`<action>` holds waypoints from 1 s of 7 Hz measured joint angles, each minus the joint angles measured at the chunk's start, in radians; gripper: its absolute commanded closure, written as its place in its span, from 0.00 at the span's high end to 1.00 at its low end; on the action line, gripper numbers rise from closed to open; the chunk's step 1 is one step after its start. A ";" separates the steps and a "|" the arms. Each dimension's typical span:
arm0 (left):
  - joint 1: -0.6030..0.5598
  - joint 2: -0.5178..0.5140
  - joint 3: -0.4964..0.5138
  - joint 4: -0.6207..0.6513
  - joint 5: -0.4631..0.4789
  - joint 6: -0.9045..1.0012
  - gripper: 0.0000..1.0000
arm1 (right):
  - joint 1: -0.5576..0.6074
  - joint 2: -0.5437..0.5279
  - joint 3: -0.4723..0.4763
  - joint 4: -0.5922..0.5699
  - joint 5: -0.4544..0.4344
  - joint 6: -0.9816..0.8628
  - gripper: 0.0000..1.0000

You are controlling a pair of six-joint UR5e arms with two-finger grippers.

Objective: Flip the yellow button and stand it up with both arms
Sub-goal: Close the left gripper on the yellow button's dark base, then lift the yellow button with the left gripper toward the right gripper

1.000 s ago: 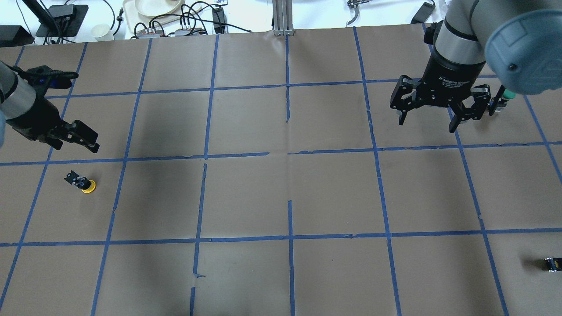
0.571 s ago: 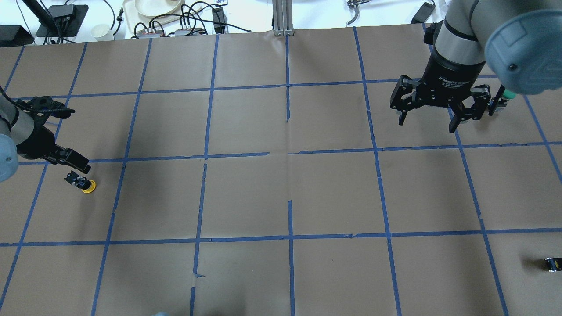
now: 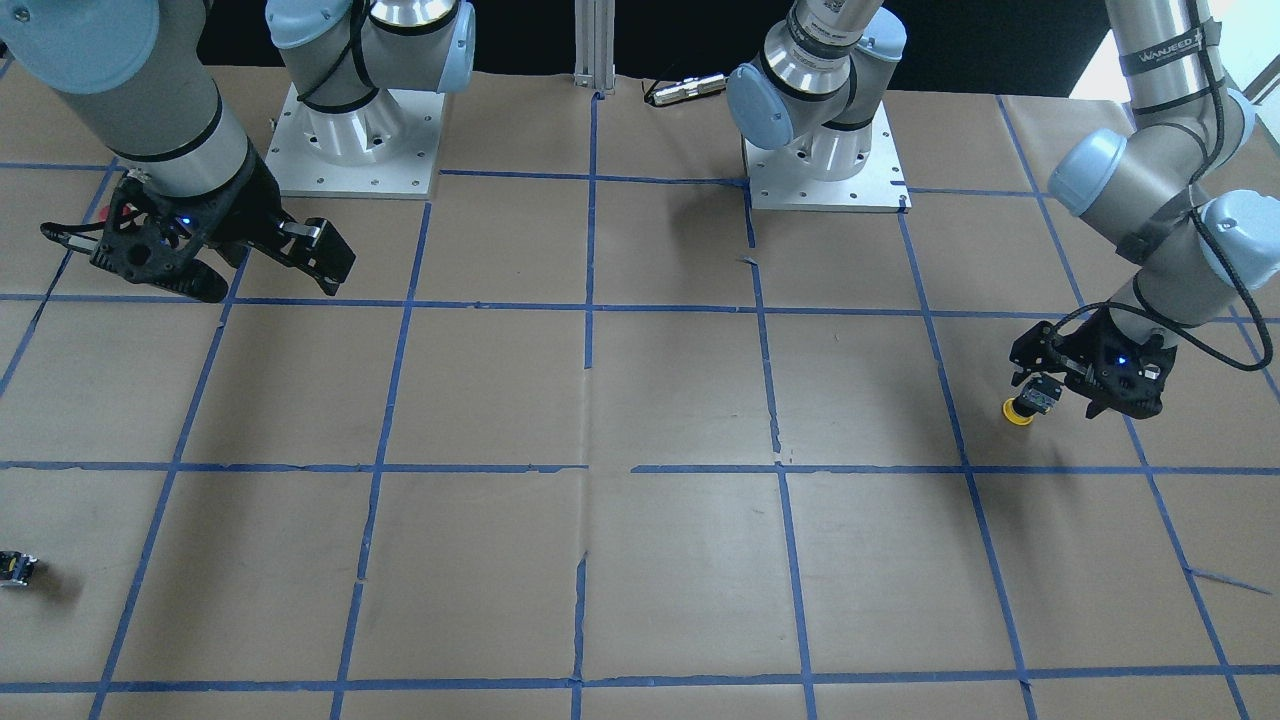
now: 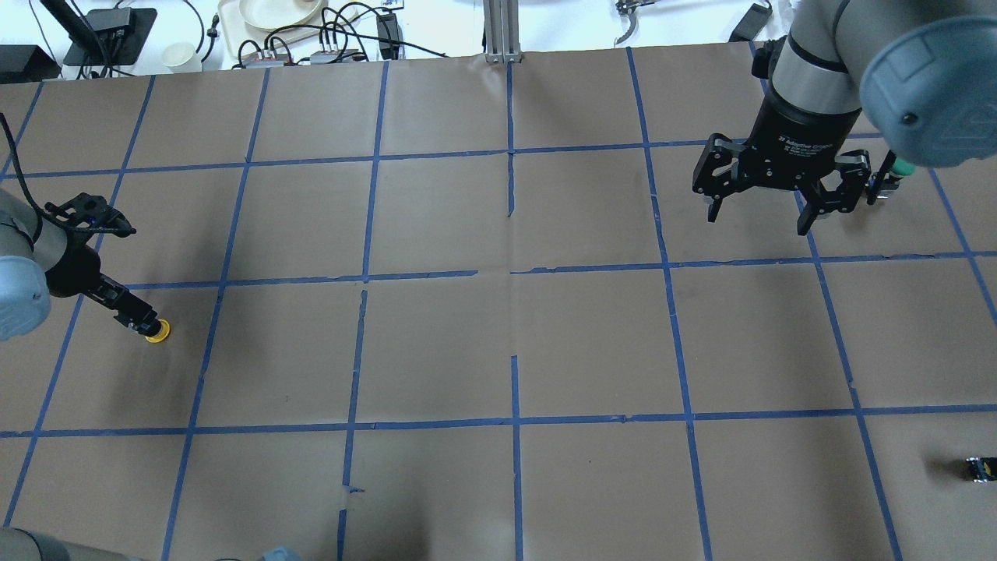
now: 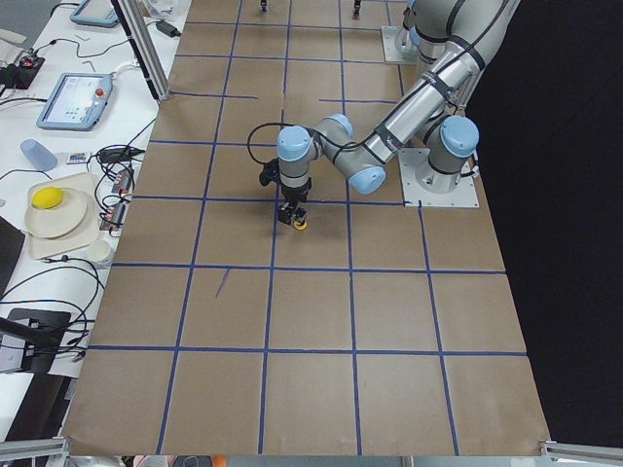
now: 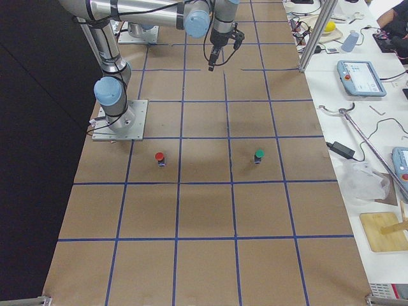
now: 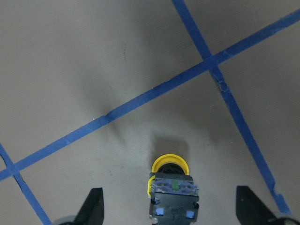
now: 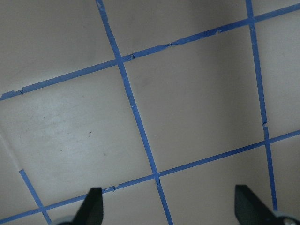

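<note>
The yellow button (image 4: 158, 333) stands upside down on the brown paper at the left, cap down. It also shows in the front view (image 3: 1020, 410) and the left wrist view (image 7: 171, 185). My left gripper (image 4: 139, 321) is low over it and open. In the left wrist view (image 7: 169, 201) its fingertips (image 7: 95, 201) stand on either side of the black-and-grey body, apart from it. My right gripper (image 4: 759, 218) is open and empty, high over the far right, and the right wrist view (image 8: 168, 206) shows only paper.
A small black part (image 4: 980, 467) lies at the near right edge. A green-capped button (image 6: 259, 155) and a red-capped button (image 6: 159, 157) stand upright on the right side. Blue tape lines grid the paper. Cables and dishes sit beyond the far edge.
My left gripper has come down and toward the yellow button and now straddles its body. The button and the right arm have not moved.
</note>
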 measured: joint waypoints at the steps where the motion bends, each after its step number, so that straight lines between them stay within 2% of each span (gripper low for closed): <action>1: 0.002 -0.004 -0.012 0.002 -0.001 0.003 0.66 | 0.000 0.000 0.000 0.001 0.000 0.000 1.00; 2: 0.003 -0.006 -0.027 0.005 -0.001 0.003 0.41 | 0.000 0.000 0.002 0.001 0.000 0.000 1.00; 3: 0.003 -0.008 -0.039 0.014 0.000 0.004 0.25 | 0.000 0.000 0.005 0.000 0.000 0.000 1.00; 6: 0.001 -0.003 -0.036 0.041 0.012 0.001 0.24 | -0.001 0.000 0.009 -0.026 0.000 -0.001 1.00; 7: -0.010 0.018 -0.020 0.014 -0.005 -0.012 0.24 | -0.001 0.001 0.009 -0.033 0.004 0.001 1.00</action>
